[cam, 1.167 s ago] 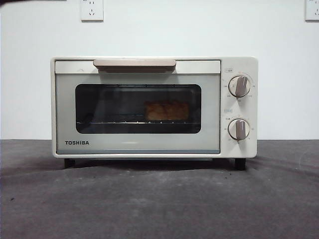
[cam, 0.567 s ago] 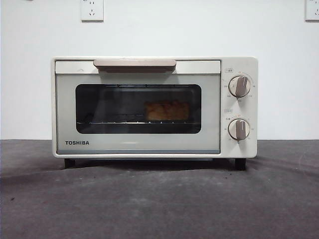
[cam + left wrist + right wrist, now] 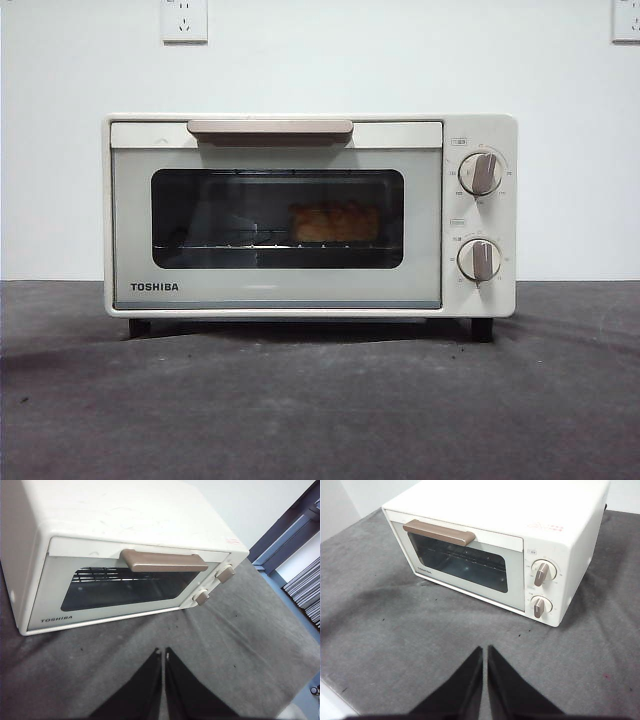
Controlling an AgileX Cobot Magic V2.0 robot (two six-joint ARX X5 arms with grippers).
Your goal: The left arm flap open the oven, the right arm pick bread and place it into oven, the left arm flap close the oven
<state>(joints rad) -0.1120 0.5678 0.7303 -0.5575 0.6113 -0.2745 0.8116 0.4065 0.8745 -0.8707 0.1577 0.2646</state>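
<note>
The bread, a lumpy golden loaf, sits on the wire rack inside the oven, right of the window's middle, so the loading looks done. The oven is a smooth cream box with a dark glass door, shut flush, a beige bar handle along the door's top and two beige knobs beside the door. It stands on a grey, felt-like table. The left gripper and right gripper hang well back from the oven, each pinched closed on nothing, apparently finished.
</note>
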